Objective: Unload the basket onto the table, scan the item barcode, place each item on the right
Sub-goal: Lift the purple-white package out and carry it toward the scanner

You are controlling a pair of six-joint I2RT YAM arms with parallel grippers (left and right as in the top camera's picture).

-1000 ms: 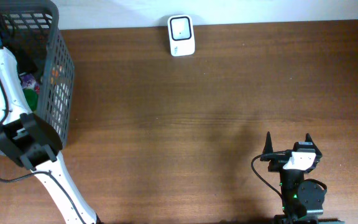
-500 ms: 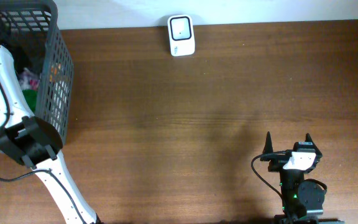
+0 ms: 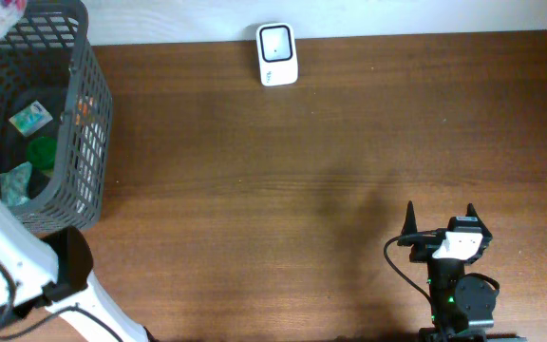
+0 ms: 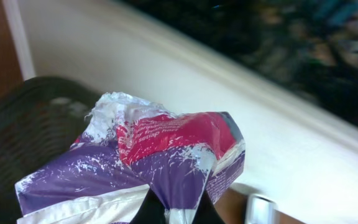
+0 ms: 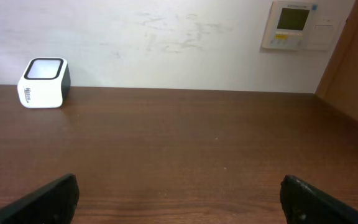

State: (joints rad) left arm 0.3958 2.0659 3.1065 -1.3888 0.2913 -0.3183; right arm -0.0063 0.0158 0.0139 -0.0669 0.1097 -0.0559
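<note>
Over the far left corner of the table (image 3: 302, 190), your crumpled purple, red and white packet (image 4: 160, 149) hangs above the grey basket (image 3: 88, 104), pinched tight in the left gripper (image 4: 174, 210). Other packets lie inside the basket. The white scanner (image 3: 277, 54) stands well apart at the far edge. Your right gripper (image 3: 440, 225) rests at the near right, fingers spread wide, holding nothing.

The crinkled packet (image 4: 160, 155) was purple, red and white; the basket (image 3: 91, 114) dark grey mesh; the worktop (image 3: 302, 180) brown woodgrain.
</note>
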